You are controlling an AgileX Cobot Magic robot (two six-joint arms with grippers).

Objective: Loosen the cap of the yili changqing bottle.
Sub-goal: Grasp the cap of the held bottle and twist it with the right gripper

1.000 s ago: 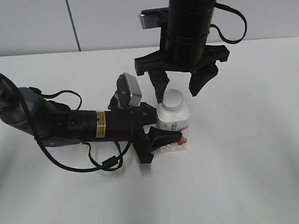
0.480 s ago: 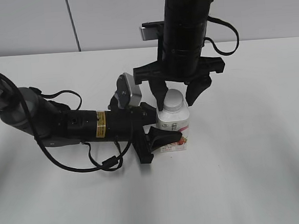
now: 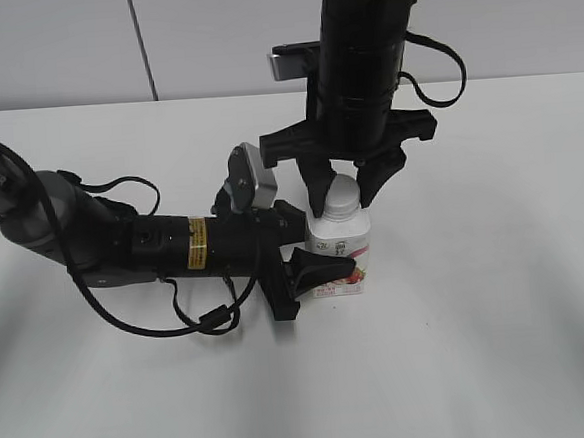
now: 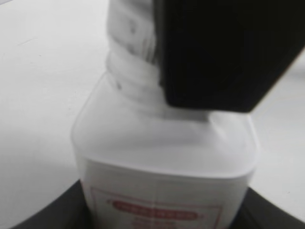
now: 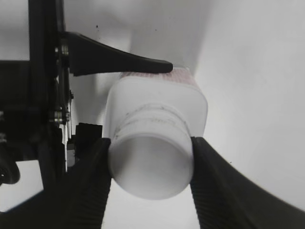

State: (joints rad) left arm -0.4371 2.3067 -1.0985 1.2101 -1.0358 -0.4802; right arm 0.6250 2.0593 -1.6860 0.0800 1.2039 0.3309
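Note:
The yili changqing bottle (image 3: pixel 340 261) stands upright on the white table, white with a red fruit label. My left gripper (image 3: pixel 320 267) is shut on its body from the left; the left wrist view shows the bottle (image 4: pixel 162 162) filling the frame between the fingers. The white cap (image 3: pixel 340 198) sits on the neck. My right gripper (image 3: pixel 342 190) comes down from above and its two fingers press on either side of the cap (image 5: pixel 150 164) in the right wrist view. One right finger hides part of the cap (image 4: pixel 128 28) in the left wrist view.
The white table (image 3: pixel 499 315) spreads around the bottle. A grey wall panel (image 3: pixel 59 45) stands at the back. The left arm's body and cable (image 3: pixel 154 249) lie across the left of the table.
My right gripper has come down over the cap and its fingers have closed in from apart to touching the cap's sides. The left gripper and the bottle have not moved.

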